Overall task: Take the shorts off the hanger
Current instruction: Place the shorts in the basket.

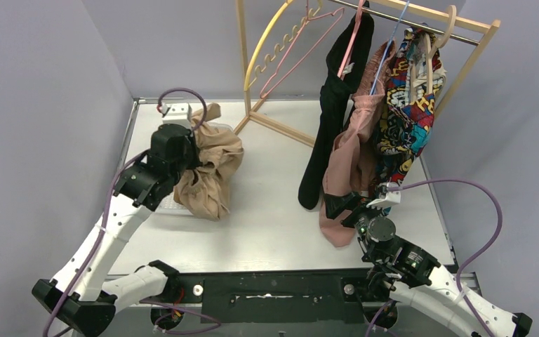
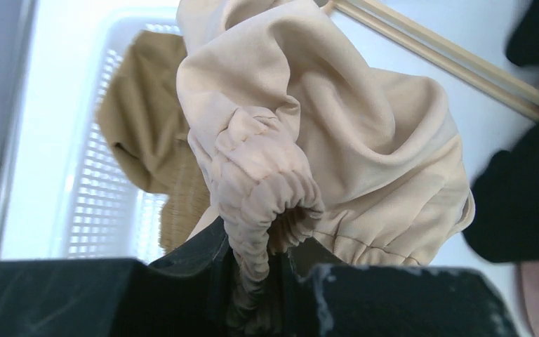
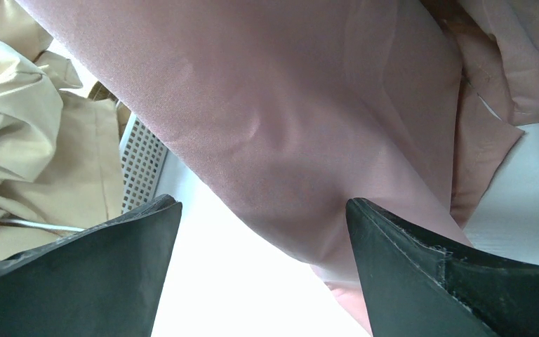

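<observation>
Dangling over the basket [image 2: 91, 210] for release, beige shorts [image 2: 309, 126] are clamped by left fingers [image 2: 196, 256]; right fingers [image 3: 91, 274] are spread at pink shorts [image 3: 274, 119].

Bright even light; table [image 3: 253, 295] blown out in wrist cams.

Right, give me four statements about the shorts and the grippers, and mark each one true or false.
1. The left gripper is shut on the beige shorts at the waistband. True.
2. The right gripper is clamped on fabric. False: its jaws stand open at the hanging pink shorts.
3. Olive-brown shorts lie in the white basket. True.
4. The black shorts lie in that basket too. False: they hang on the rack.
</observation>
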Motion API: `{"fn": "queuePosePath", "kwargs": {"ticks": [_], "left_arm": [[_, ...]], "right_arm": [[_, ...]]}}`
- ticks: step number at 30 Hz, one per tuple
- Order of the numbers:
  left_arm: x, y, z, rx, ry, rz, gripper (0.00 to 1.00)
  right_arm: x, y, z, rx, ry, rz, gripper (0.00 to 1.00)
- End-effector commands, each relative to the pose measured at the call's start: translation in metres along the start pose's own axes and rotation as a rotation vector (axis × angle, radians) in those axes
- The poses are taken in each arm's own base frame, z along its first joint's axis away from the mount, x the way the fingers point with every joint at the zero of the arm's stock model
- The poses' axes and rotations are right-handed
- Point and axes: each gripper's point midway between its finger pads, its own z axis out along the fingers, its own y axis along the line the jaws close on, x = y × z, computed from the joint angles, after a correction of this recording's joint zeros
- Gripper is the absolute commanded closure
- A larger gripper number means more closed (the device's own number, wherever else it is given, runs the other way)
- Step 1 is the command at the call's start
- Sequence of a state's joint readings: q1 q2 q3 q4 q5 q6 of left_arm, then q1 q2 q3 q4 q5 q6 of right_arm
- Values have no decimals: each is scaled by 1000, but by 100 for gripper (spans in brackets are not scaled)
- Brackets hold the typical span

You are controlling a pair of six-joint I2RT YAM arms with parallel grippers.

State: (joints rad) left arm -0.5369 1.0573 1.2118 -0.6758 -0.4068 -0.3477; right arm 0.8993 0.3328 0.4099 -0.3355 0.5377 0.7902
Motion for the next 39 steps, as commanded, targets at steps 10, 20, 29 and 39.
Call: {"fn": "queuePosePath", "kwargs": {"ticks": [10,20,29,39], "left_arm": [[-95,34,5,3,-193,-53,100],[-14,56,48,-6,-28,-131,100],[30,97,57,-41,37,-277,100],[11,128,92,-85,-66,-256,100]], "right_arm": [[-20,10,-2,-21,-61,40,9],[-21,7,-3,-16,-65,30,9],[-21,3,-6,-10,-70,46,9],[-24,13,-6,-42,-60,16,9]]}}
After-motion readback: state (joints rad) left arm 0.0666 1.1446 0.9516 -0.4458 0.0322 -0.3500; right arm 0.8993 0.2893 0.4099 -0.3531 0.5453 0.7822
